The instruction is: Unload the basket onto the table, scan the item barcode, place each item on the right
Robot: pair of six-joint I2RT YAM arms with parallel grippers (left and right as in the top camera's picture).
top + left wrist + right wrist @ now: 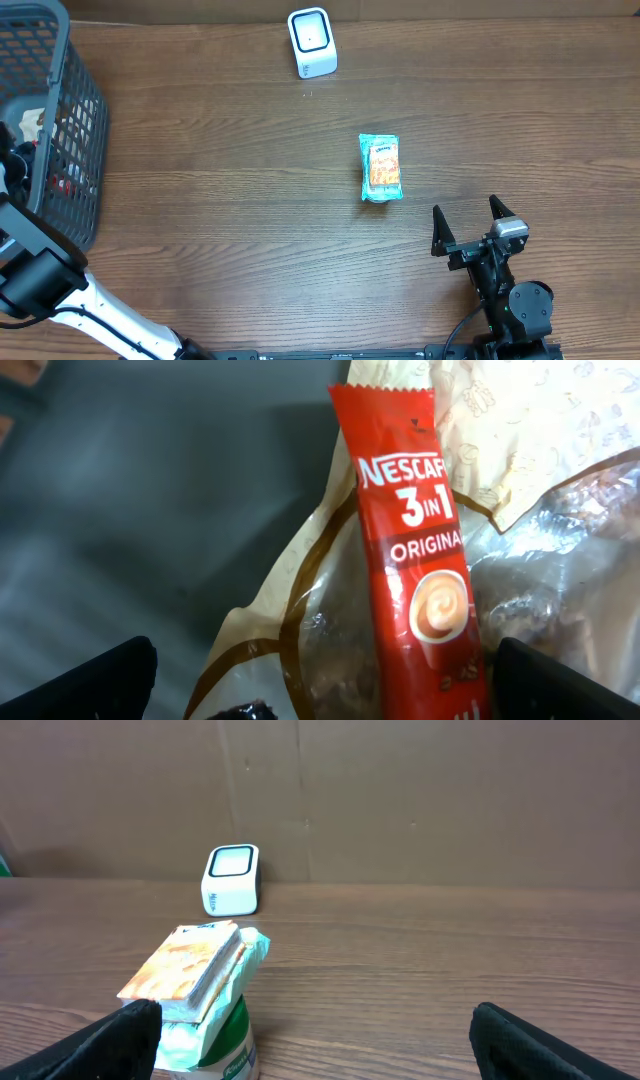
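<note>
A red Nescafe 3in1 sachet lies on clear and tan plastic wrappers inside the basket. My left gripper hangs open close above them, its fingertips wide on either side and holding nothing. A teal and orange snack packet lies mid-table, and in the right wrist view the packet is just ahead on the left. The white barcode scanner stands at the far edge, and the right wrist view shows the scanner beyond the packet. My right gripper rests open and empty, near the packet's right.
A dark mesh basket holding several items stands at the table's left edge, and my left arm reaches into it. A brown cardboard wall backs the table behind the scanner.
</note>
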